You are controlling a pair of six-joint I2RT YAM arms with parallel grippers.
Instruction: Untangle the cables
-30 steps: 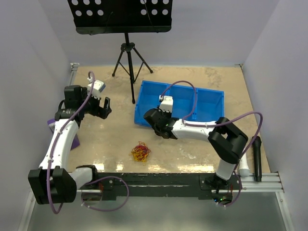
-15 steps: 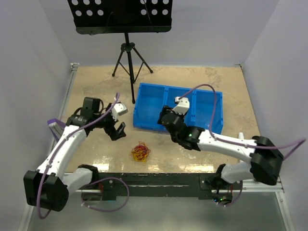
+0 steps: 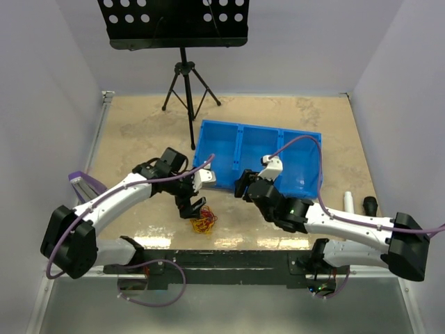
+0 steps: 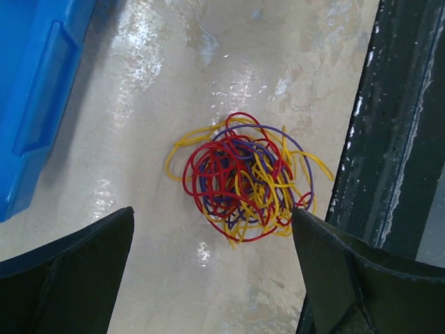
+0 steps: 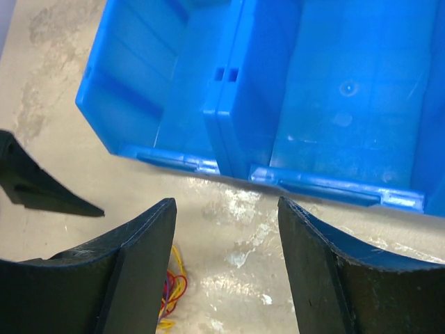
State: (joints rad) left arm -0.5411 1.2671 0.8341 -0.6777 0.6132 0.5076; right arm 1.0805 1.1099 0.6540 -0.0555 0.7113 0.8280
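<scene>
Beige bench [image 3: 139,132], lower centre: tangled red, yellow, purple cables [image 4: 243,177] seen between spread, empty left fingers [image 4: 69,264]; right fingers [image 5: 139,264] likewise spread.

The cables [image 4: 243,177] form one small tangled ball of very thin red, yellow and purple loops, lying in a flattish heap. It sits just below the left gripper [image 4: 213,211], framed by its wide-spread fingers [image 4: 69,278] and touching neither, and well to the left of the right gripper [image 5: 226,202]
</scene>
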